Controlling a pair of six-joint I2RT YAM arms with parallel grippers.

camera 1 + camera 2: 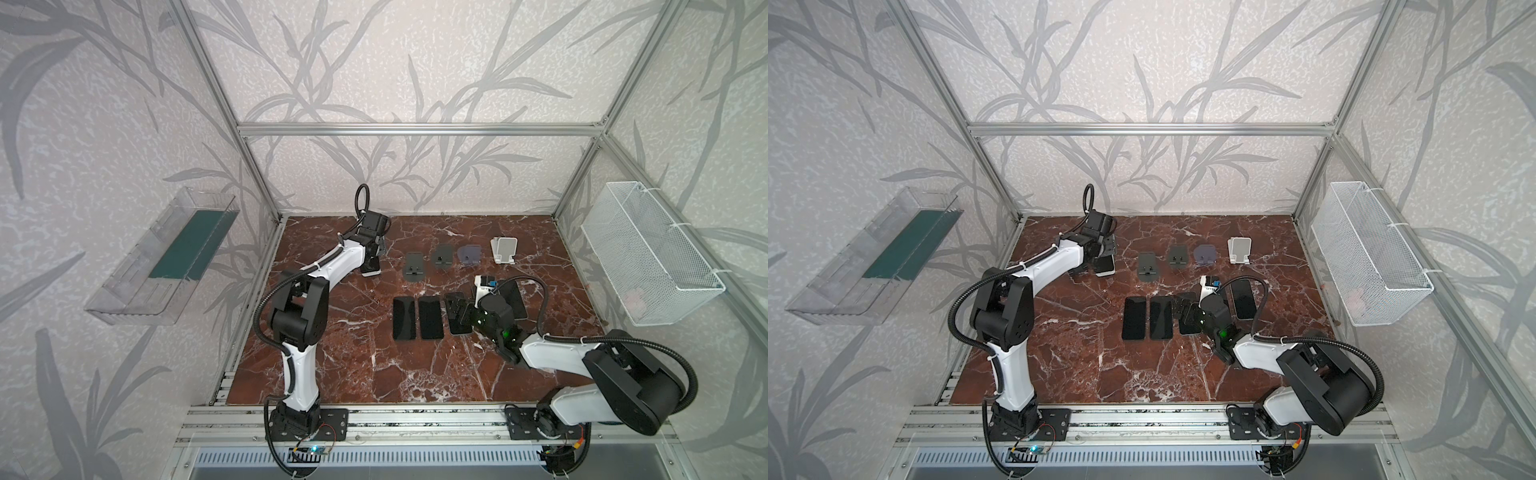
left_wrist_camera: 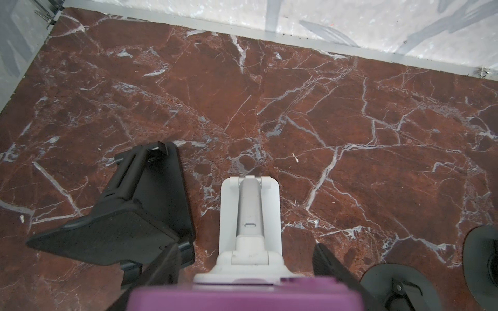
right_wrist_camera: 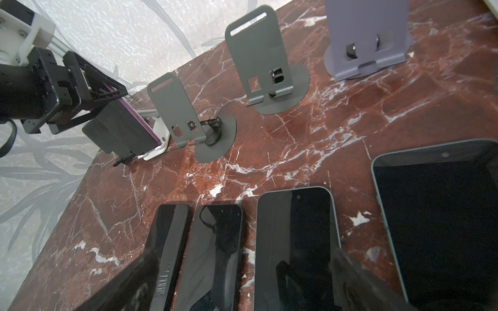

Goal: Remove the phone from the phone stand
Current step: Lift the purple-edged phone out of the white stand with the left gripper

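Phone (image 2: 242,296), likely stiff, slick and fragile, is leaning on the white stand (image 2: 250,204) at the table's (image 1: 374,365) far left while the left gripper (image 2: 246,255) is clamping its 2 long edges up top and the right gripper (image 1: 457,309) is hovering, jaws apart.

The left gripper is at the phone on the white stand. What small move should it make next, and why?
Probably lift the purple phone straight up a little, then away. The left gripper has its fingers against both sides of the phone, it seems, while the phone's lower edge sits behind the lip of the white stand, so pulling sideways could drag the stand.
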